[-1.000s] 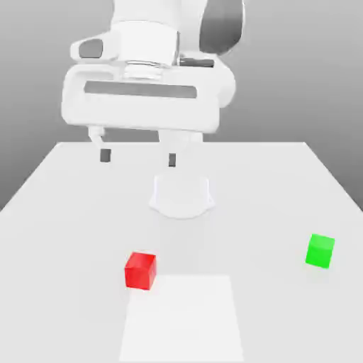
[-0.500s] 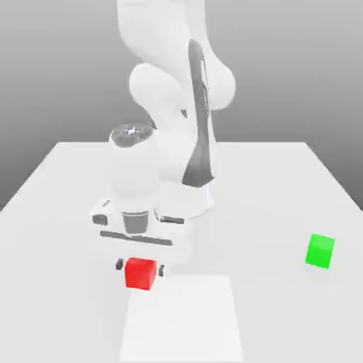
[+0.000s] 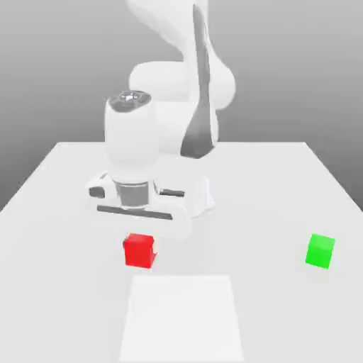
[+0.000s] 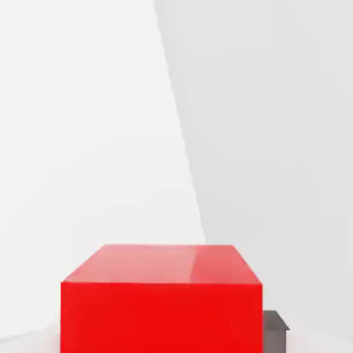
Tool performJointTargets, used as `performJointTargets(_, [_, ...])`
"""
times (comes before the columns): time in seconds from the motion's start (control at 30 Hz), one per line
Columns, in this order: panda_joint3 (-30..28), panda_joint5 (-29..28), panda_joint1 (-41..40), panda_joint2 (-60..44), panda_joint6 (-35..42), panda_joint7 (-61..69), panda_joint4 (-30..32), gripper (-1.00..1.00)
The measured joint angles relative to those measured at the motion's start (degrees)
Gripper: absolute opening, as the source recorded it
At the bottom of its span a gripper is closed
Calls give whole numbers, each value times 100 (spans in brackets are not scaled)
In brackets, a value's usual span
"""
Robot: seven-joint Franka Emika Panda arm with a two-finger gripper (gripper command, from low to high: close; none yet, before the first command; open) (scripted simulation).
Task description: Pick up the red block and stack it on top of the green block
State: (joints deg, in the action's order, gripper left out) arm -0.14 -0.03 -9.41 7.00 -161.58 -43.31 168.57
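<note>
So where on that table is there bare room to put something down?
Bare stretches: between the red block and the green block, and along the table's near edge on the exterior view's left. Crowded where the arm's gripper clamps red.

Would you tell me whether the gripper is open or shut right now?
Shut on the red block: the gripper sits directly over it, a finger pad against its side.

arm [image 3: 177, 78]: glossy white rounded links, one dark grey tapered panel along the side
wrist [image 3: 130, 138]: white cylinder, grey metallic cap
gripper [image 3: 140, 244]: white wide body, dark slot; dark grey fingertip pad [image 4: 276, 324]
</note>
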Motion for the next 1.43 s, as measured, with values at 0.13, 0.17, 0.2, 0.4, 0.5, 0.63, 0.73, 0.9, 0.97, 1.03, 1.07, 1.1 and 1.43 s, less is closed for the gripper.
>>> performJointTargets(0.13, [394, 143, 513, 8, 148, 30, -138, -100])
performJointTargets(0.17, [493, 178, 646, 6, 180, 37, -174, -100])
performJointTargets(0.2, [594, 212, 776, 3, 212, 43, -210, -100])
performJointTargets(0.4, [1209, 386, 1539, -12, 405, 59, -428, -100])
performJointTargets(0.5, [1523, 461, 1908, -16, 505, 61, -537, -100])
performJointTargets(0.63, [1947, 550, 2392, -19, 635, 54, -683, -100])
performJointTargets(0.73, [2266, 613, 2749, -19, 735, 49, -793, -100])
performJointTargets(0.9, [2802, 713, 3345, -6, 908, 36, -976, -100])
performJointTargets(0.97, [2931, 491, 3372, -252, 714, -136, -1015, -100])
performJointTargets(1.03, [2937, 9, 3317, -657, 377, -483, -1038, -100])
performJointTargets(1.07, [2847, -299, 3349, -877, 195, -705, -1049, -100])
performJointTargets(1.1, [2705, -627, 3402, -1100, 14, -940, -1063, -100])
performJointTargets(1.43, [2530, -836, 3545, -1257, -116, -1090, -1073, 100])
